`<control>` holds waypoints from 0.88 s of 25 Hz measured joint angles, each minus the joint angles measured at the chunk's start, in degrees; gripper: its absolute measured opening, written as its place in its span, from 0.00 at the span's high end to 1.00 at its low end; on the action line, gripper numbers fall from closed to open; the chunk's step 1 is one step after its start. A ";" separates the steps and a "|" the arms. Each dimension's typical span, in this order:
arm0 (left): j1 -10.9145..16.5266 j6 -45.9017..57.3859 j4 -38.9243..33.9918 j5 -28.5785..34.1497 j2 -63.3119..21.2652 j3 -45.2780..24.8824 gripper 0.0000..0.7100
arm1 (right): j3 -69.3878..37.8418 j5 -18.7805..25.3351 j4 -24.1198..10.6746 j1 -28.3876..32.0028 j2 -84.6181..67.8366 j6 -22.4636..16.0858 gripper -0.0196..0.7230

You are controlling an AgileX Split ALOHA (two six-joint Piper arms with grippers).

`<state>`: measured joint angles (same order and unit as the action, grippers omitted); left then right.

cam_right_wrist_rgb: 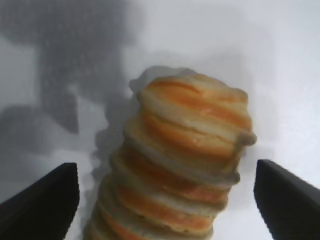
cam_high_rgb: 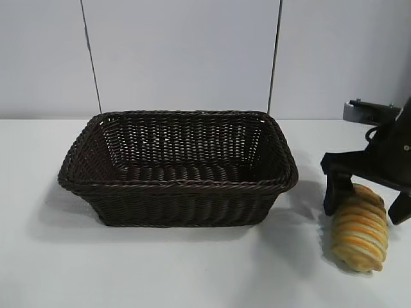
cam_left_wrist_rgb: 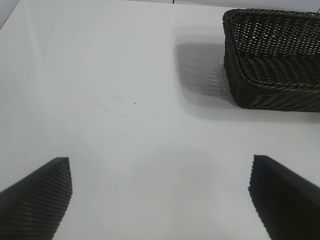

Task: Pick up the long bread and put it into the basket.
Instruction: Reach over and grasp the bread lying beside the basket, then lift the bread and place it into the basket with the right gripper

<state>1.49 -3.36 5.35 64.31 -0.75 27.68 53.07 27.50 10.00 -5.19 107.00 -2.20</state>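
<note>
The long bread (cam_high_rgb: pixel 361 230), golden-yellow with orange-brown crosswise ridges, lies on the white table right of the basket (cam_high_rgb: pixel 180 186). My right gripper (cam_high_rgb: pixel 366 206) is open and straddles the loaf's far end, one finger on each side, with a gap at both. In the right wrist view the bread (cam_right_wrist_rgb: pixel 185 160) sits between the open fingers (cam_right_wrist_rgb: pixel 42 202). The dark brown woven basket stands empty at the middle of the table. My left gripper (cam_left_wrist_rgb: pixel 160 200) is open and empty over bare table, out of the exterior view; the basket's corner (cam_left_wrist_rgb: pixel 272 60) shows beyond it.
White tabletop (cam_high_rgb: pixel 192 269) runs in front of the basket and bread. A pale wall with two thin dark vertical lines stands behind. The right arm's dark body (cam_high_rgb: pixel 392 147) rises at the right edge.
</note>
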 joint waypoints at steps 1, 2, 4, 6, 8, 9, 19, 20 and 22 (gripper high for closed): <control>0.00 0.00 0.00 0.00 0.00 0.00 0.02 | 0.00 0.14 0.00 0.00 -0.06 -0.38 0.74; 0.00 0.00 0.00 0.00 0.00 0.00 0.02 | 0.00 0.20 0.00 0.00 -0.17 -0.57 0.74; 0.00 0.00 0.00 0.00 0.00 0.00 0.02 | 0.27 1.23 -0.27 0.00 -0.47 -0.73 0.74; 0.00 0.00 0.00 0.00 0.00 0.00 0.02 | 1.20 3.21 -0.73 0.00 -1.07 -0.80 0.74; 0.00 0.00 0.00 0.00 0.00 0.00 0.02 | 3.09 5.44 -1.18 0.00 -2.64 -0.80 0.74; 0.00 0.00 0.00 0.00 0.00 0.00 0.02 | 4.10 6.72 -1.48 0.00 -3.51 -0.80 0.74; 0.00 0.00 0.00 0.00 0.00 0.00 0.02 | 14.71 15.25 -2.50 0.00 -10.04 -0.80 0.76; 0.00 0.00 0.00 0.00 0.00 0.00 0.02 | 14.86 15.25 -2.50 0.00 -10.04 -0.80 0.76; 0.00 0.00 0.00 0.00 0.00 0.00 0.02 | 15.04 15.19 -2.05 0.00 -10.04 -0.80 0.76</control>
<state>1.49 -3.36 5.35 64.31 -0.75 27.68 68.11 42.69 7.95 -5.19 96.96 -2.99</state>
